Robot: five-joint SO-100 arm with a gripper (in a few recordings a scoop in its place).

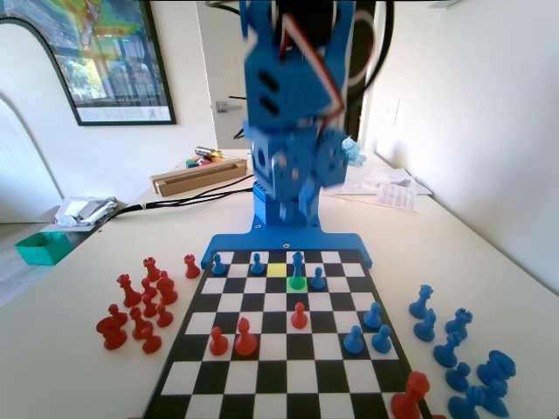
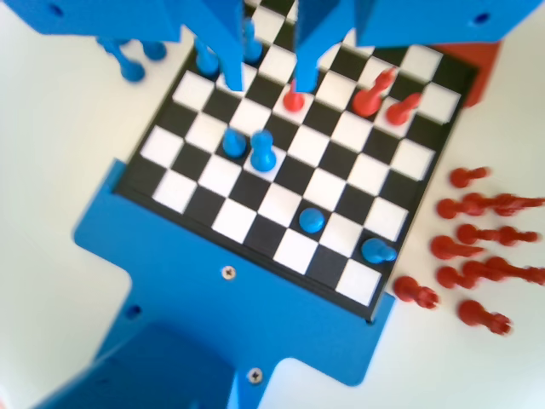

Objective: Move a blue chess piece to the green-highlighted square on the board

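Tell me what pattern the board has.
Black-and-white chequered board; the wrist view shows it best.

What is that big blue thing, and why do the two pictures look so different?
That is a robot arm. One camera stands at the far end of the chess board and looks back at the arm. The other camera rides on the arm and looks down, so the gripper hangs from the top of its picture. Its two fingers are apart and hold nothing. Blue and red chess pieces stand on the board, and more wait on the table at each side. The tall blue chess piece stands on the green-highlighted square, next to a yellow square.
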